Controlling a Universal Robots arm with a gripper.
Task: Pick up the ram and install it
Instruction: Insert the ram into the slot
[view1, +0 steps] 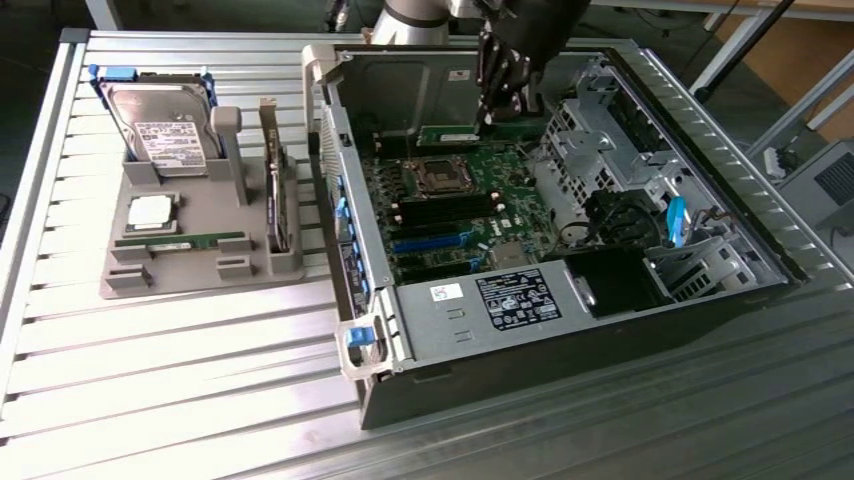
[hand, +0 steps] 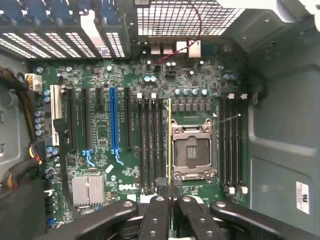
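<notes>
Over the open computer case (view1: 350, 150), my gripper (view1: 501, 108) is shut on the ram (view1: 450, 133), a narrow green stick that juts out sideways from the fingers. In the wrist view the ram (hand: 170, 145) shows edge-on as a thin line, clamped by the black fingers (hand: 156, 217). It hangs above the motherboard (hand: 100, 135), between the black memory slots (hand: 151, 145) and the CPU socket (hand: 194, 150). Whether it touches a slot I cannot tell. A second ram stick (view1: 180, 241) lies on the grey tray (view1: 134, 285).
The grey tray at the exterior view's left also carries a hard drive (view1: 167, 130), a square silver processor (view1: 150, 212) and an upright dark card (view1: 276, 190). Inside the case are the power supply (view1: 514, 298), a drive cage (view1: 601, 120) and more memory slots (hand: 231, 145) beyond the socket.
</notes>
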